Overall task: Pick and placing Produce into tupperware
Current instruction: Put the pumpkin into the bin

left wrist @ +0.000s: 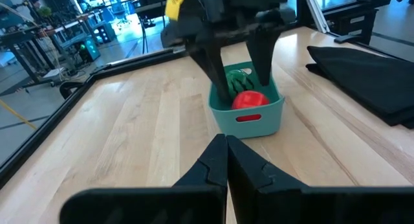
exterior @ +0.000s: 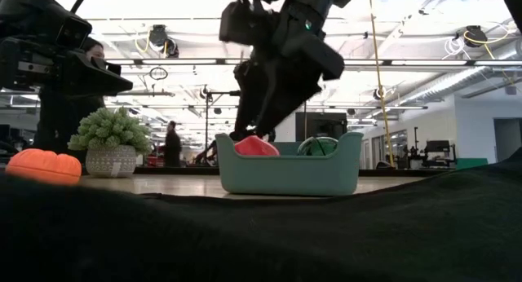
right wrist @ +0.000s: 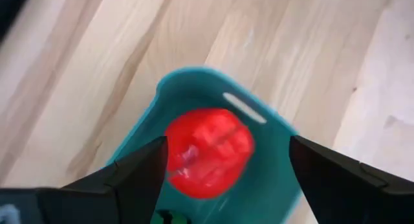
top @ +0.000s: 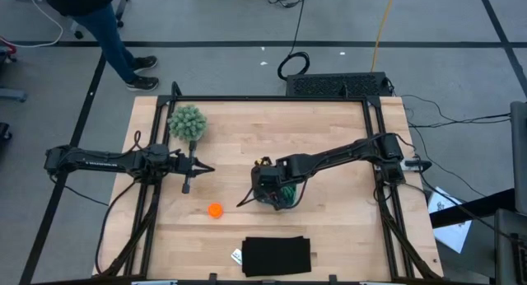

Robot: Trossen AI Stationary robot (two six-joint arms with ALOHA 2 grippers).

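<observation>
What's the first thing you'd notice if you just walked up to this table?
The right pincer hangs wide open just above the teal tub in the middle of the table, with the red ball and the green striped ball inside. The orange ball sits alone on the wood, near the shut left pincer.

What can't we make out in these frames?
- High view: tub contents, hidden under the right gripper.
- Right wrist view: green ball cut off by the bottom edge; red ball blurred.
- Low view: teal tub wall hides the balls' lower parts.
- Left wrist view: orange ball out of frame.
</observation>
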